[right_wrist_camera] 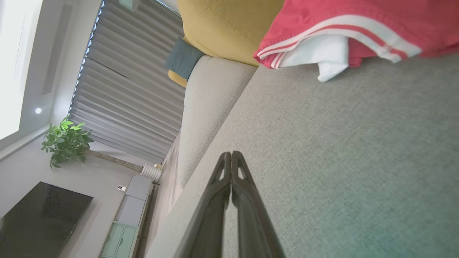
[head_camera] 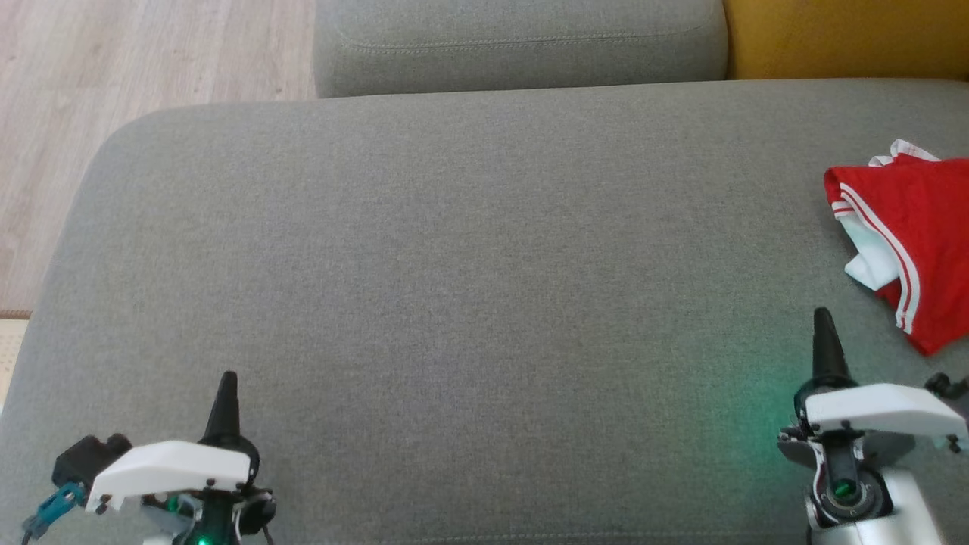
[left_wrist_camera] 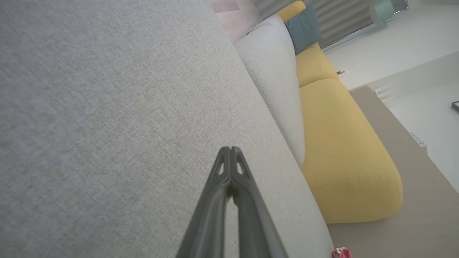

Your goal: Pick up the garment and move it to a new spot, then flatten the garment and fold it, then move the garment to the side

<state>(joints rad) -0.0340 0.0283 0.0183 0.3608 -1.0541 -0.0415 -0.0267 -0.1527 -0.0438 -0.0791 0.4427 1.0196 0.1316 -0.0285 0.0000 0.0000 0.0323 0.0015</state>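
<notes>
Red garment (head_camera: 920,219) partly beyond frame edge

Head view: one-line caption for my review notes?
Left tool and right tool shut, empty, over grey sofa seat; red garment lies apart at far right.

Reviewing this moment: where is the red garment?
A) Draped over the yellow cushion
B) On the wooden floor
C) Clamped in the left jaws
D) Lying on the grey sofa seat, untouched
D: the red garment lies on the grey sofa seat at the right edge of the head view, beyond the right jaws, which are shut and clear of it.
</notes>
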